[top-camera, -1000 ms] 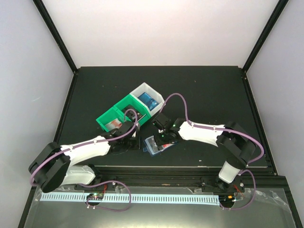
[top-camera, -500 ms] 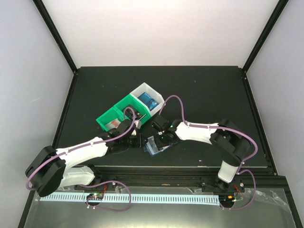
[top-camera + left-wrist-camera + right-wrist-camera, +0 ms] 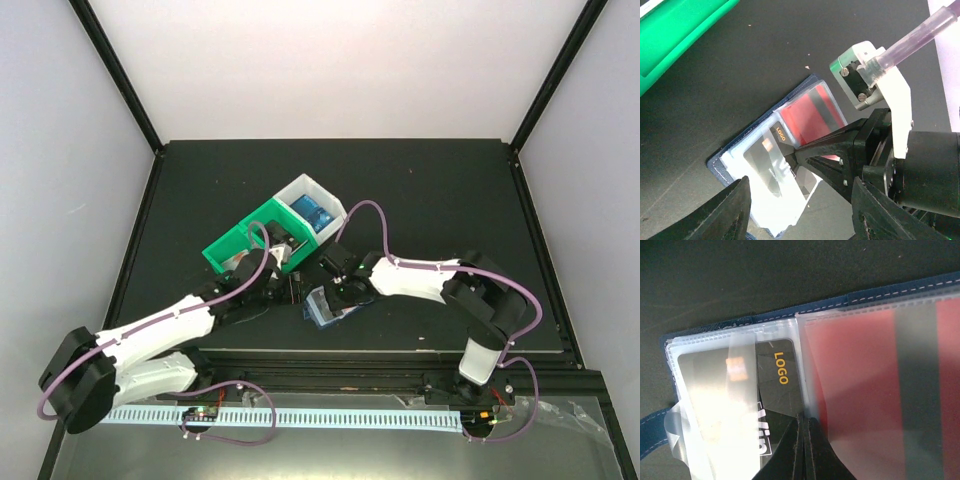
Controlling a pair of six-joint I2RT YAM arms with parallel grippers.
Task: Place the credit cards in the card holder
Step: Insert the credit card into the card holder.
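Note:
The dark blue card holder (image 3: 322,308) lies open on the table in front of the bins. In the right wrist view its blue edge (image 3: 890,290) frames clear sleeves holding a black credit card marked LOGO (image 3: 777,385) and a red credit card (image 3: 865,390). My right gripper (image 3: 803,421) is shut, its tips pressed on the sleeve edge between the two cards. It also shows in the top view (image 3: 338,290). My left gripper (image 3: 800,215) is open and empty, just above the holder's near-left corner (image 3: 725,160). It also shows in the top view (image 3: 288,290).
A green bin (image 3: 240,243) and a white bin (image 3: 300,192) stand joined behind the holder. Blue cards (image 3: 317,212) lie in the white bin. The green bin's wall (image 3: 685,35) is close to the left gripper. The two arms nearly meet over the holder.
My left arm has drawn back to the left. My right gripper shifted slightly left onto the holder and stays shut.

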